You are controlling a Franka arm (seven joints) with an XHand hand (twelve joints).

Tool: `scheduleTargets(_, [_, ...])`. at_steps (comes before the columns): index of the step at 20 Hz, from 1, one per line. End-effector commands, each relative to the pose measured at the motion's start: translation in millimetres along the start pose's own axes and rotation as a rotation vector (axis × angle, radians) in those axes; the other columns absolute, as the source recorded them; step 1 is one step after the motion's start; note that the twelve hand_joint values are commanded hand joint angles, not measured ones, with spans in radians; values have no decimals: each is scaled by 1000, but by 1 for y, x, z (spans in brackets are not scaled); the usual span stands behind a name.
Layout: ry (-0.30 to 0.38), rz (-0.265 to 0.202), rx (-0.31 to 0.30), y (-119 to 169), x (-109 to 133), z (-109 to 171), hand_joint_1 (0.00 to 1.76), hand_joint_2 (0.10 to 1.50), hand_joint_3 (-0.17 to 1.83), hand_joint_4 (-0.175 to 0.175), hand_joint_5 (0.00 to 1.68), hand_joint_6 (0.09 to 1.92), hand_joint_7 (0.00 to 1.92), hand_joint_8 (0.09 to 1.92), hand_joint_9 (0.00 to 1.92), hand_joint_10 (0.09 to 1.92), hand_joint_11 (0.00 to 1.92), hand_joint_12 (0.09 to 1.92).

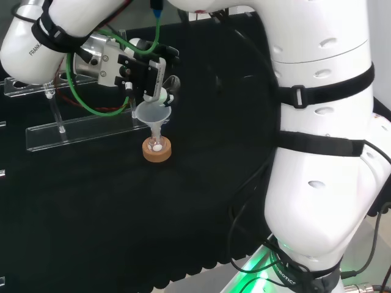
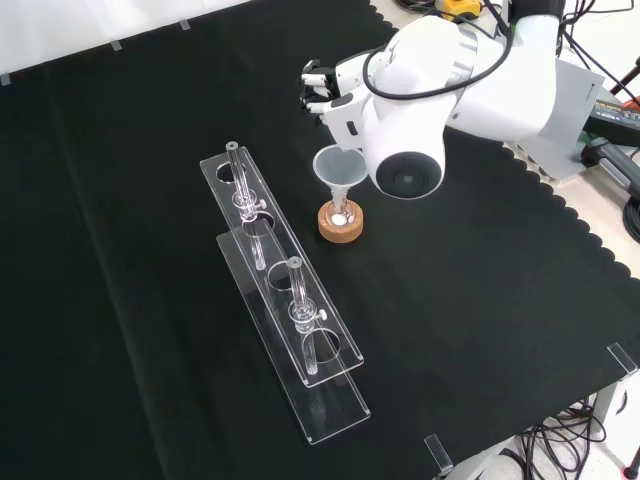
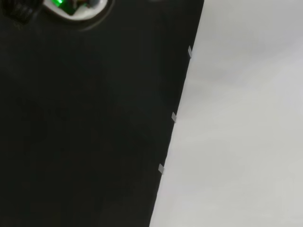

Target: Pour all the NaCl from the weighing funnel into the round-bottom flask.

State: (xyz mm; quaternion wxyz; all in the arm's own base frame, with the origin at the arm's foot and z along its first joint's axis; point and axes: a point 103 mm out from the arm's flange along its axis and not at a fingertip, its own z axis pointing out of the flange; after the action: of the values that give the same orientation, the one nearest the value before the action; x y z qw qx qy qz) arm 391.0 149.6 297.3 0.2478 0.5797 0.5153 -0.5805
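Observation:
A small round-bottom flask [image 1: 157, 145] [image 2: 340, 215] sits on a cork ring [image 1: 157, 154] [image 2: 341, 230] near the middle of the cloth, with a little white powder inside. In its neck stands a clear funnel [image 1: 151, 112] [image 2: 337, 168]. The hand [image 1: 146, 70] [image 2: 325, 95] hovers just above the funnel's rim, its fingers curled round a small pale piece, the weighing funnel [image 1: 165, 95], which tips towards the funnel's mouth. In the front view the arm's big white link hides most of the hand.
A clear two-tier acrylic rack [image 2: 255, 215] [image 2: 305, 335] with upright posts lies to the left of the flask in the front view; in the head view the rack [image 1: 85, 129] lies left of the flask. The wrist view shows the cloth's edge [image 3: 173, 118] against a pale floor.

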Motion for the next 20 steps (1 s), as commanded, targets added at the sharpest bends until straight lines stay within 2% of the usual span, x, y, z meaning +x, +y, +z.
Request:
scheduleTargets(1, [-25, 9, 3, 0, 0, -3, 1101, 698, 621, 175, 1215, 762, 637, 634, 978, 284, 726, 1053])
scheduleTargets(11, [-41, 18, 26, 0, -1, -4, 1101, 698, 620, 175, 1217, 760, 638, 634, 978, 284, 723, 1054])
scheduleTargets(20, [-47, 15, 20, -2, 0, -5, 1101, 698, 620, 175, 1218, 757, 640, 635, 981, 286, 722, 1056])
